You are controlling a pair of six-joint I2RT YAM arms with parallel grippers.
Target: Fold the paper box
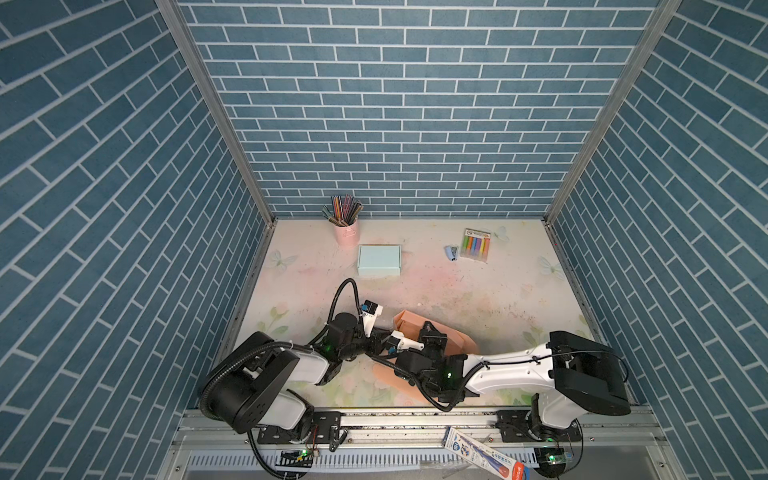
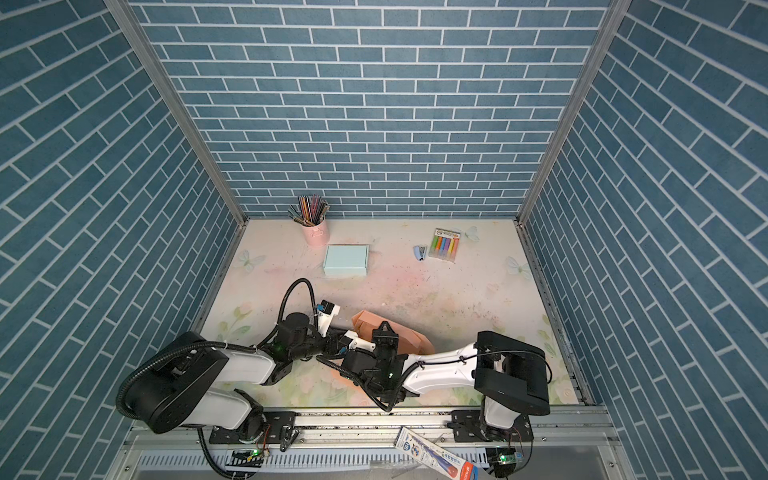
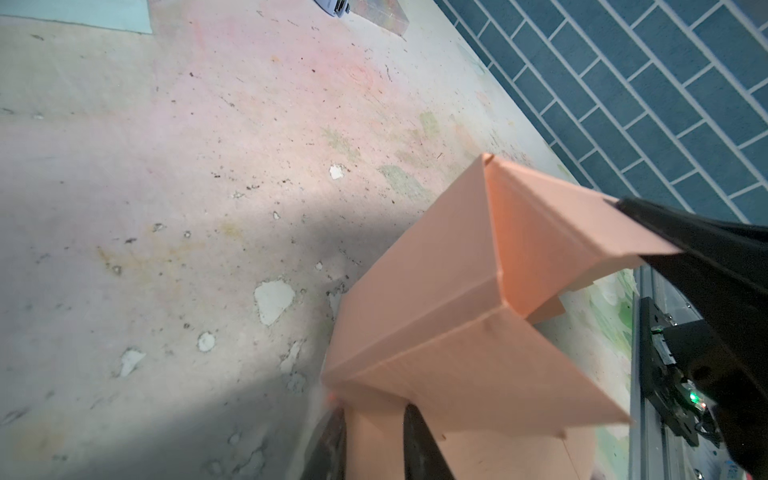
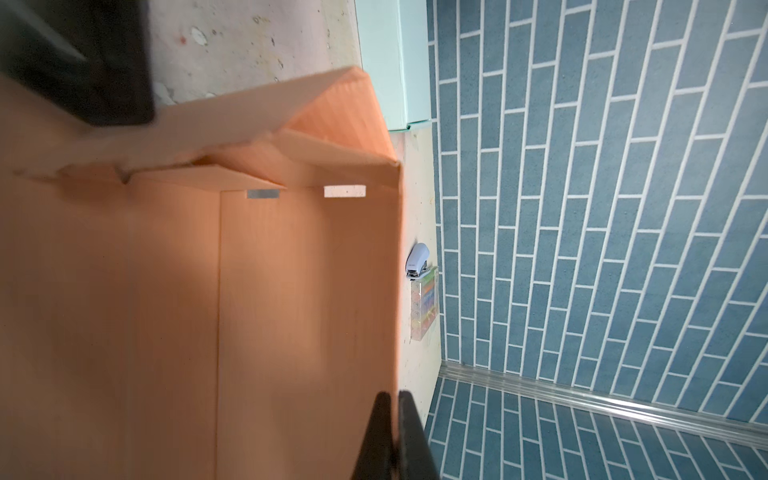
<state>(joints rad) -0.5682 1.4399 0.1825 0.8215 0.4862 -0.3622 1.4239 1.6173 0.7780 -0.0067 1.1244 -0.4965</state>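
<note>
The orange paper box (image 1: 409, 322) (image 2: 368, 320) lies partly folded near the table's front, between both arms. My right gripper (image 1: 429, 325) (image 2: 384, 326) reaches over it from the front. In the right wrist view that gripper (image 4: 394, 397) is shut on the edge of one raised wall of the box (image 4: 291, 291). My left gripper (image 1: 384, 333) (image 2: 338, 332) comes in from the left. In the left wrist view it (image 3: 374, 411) is open, fingers apart, with a flap of the box (image 3: 436, 291) lying between them. Much of the box is hidden under the wrists in both top views.
A folded light-blue box (image 1: 379, 260) sits behind the arms, with a pink cup of pencils (image 1: 346, 226) beyond it. A stapler (image 1: 452, 252) and a pack of highlighters (image 1: 476, 245) lie at the back right. Blue brick walls close three sides. A packet (image 1: 482, 455) rests on the front rail.
</note>
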